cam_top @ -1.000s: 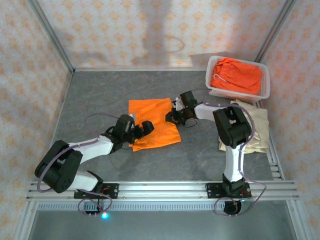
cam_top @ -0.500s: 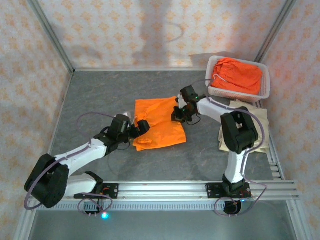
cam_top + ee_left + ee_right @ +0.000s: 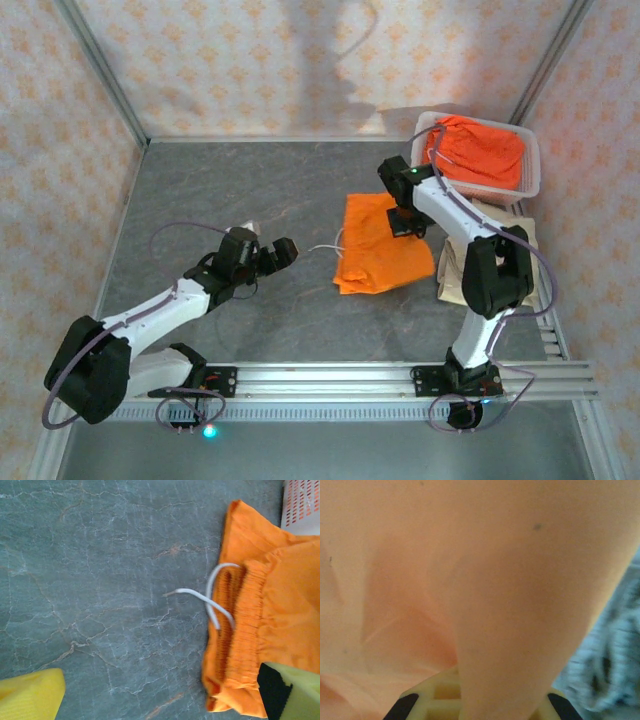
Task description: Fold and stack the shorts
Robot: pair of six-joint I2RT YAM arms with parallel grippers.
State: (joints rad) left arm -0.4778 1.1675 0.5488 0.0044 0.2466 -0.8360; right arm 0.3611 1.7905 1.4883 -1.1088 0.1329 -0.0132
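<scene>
The orange shorts (image 3: pixel 385 258) lie folded into a rough rectangle on the grey bench (image 3: pixel 240 190), right of centre, with the folded edge wrinkled along the near side. In the left wrist view the gathered waistband (image 3: pixel 245 630) runs along the left edge of the cloth, and a white drawstring (image 3: pixel 210 597) loops out of it onto the bare stone-patterned surface. A beige pair (image 3: pixel 512 250) lies flat just to the right, its left edge next to the orange cloth and partly under the right arm. A 2nd orange pair (image 3: pixel 478 150) is bunched in the white mesh basket (image 3: pixel 531 178) at the far right corner.

The right arm reaches far and left from its base, elbow over the beige pair, wrist turned down. The right tool (image 3: pixel 404 224) sits at the far right corner of the orange shorts, its fingers together and clamped on a ridge of that cloth, which rises between them in the right wrist view.

The left arm stretches low across the bench towards the right. The left tool (image 3: pixel 284 253) stands spread wide, holding nothing, near the drawstring's tip but apart from it. Its yellow fingers (image 3: pixel 30 696) frame the bare bench.
</scene>
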